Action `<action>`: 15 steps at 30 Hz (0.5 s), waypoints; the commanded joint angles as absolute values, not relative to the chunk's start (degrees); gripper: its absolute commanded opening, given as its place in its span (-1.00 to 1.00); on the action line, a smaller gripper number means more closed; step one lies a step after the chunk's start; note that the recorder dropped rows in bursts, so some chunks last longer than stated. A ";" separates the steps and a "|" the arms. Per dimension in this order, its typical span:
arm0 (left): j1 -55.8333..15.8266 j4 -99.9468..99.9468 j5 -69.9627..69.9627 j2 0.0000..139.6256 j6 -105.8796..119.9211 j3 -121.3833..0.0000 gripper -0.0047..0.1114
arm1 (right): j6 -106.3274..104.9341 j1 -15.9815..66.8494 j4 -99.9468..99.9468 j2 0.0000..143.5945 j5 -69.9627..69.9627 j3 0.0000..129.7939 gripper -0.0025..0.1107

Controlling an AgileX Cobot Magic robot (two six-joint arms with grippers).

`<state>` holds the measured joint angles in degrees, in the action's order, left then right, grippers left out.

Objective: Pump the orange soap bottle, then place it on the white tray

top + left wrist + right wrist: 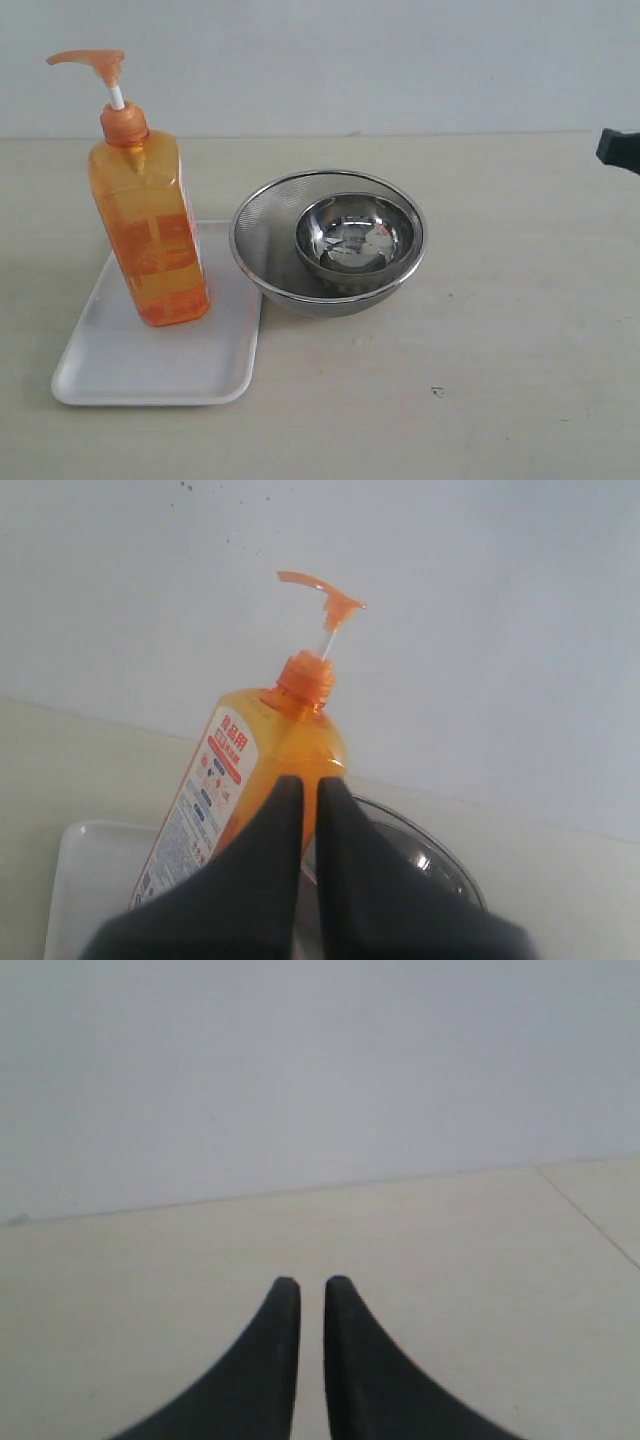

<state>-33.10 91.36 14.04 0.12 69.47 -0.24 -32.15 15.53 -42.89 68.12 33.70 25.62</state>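
Note:
The orange soap bottle (150,230) stands upright on the white tray (150,370), at the tray's back half, with its pump head up on the white stem. In the left wrist view the bottle (270,745) shows beyond my left gripper (310,782), which is shut with nothing between its fingers and stands apart from the bottle. The tray's rim (85,875) shows beside it. My right gripper (312,1282) is shut and empty over bare table. The exterior view shows only a black part of the right arm (620,150) at the right edge; the left arm is out of that view.
A steel mesh bowl (262,240) with a smaller steel bowl (355,238) inside it stands right beside the tray, its rim (450,855) close to the bottle. A pale wall backs the beige table (500,380).

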 commanded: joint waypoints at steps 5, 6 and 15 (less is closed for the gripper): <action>-33.21 85.85 13.44 0.00 63.88 0.00 -0.84 | -12.06 15.32 -26.34 67.55 60.97 12.20 -0.84; -33.21 84.55 13.59 0.00 62.80 0.00 -0.84 | -11.73 15.32 -27.60 67.55 61.68 11.97 -0.84; -33.21 80.72 10.93 0.00 59.96 -0.22 -0.84 | -11.52 15.32 -29.79 67.55 61.04 11.97 -0.84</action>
